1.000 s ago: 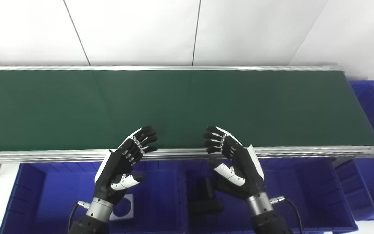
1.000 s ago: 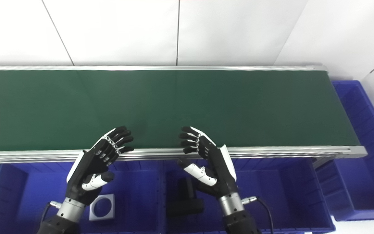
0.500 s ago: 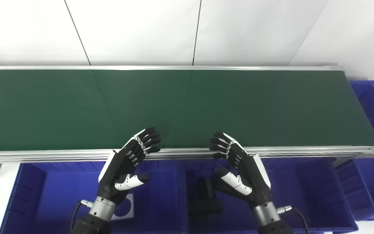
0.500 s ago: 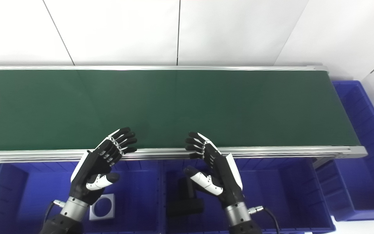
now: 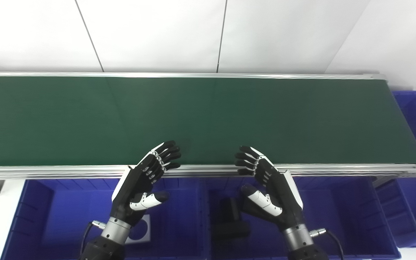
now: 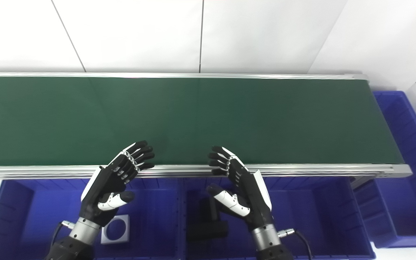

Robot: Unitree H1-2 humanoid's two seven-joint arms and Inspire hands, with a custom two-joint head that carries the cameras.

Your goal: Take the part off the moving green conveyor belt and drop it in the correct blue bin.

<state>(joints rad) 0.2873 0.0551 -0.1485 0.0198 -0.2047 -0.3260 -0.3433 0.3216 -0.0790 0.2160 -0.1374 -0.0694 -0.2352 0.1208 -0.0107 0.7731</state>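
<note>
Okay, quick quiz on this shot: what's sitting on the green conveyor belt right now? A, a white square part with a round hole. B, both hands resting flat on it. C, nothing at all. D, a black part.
C: the green conveyor belt is bare in both views, and the left hand and right hand hang open at its near rail, holding nothing.

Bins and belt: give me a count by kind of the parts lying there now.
White square plates with a round hole: 1
Black parts: 1
Parts on the green belt: 0
Total: 2, both in the blue bins
</note>
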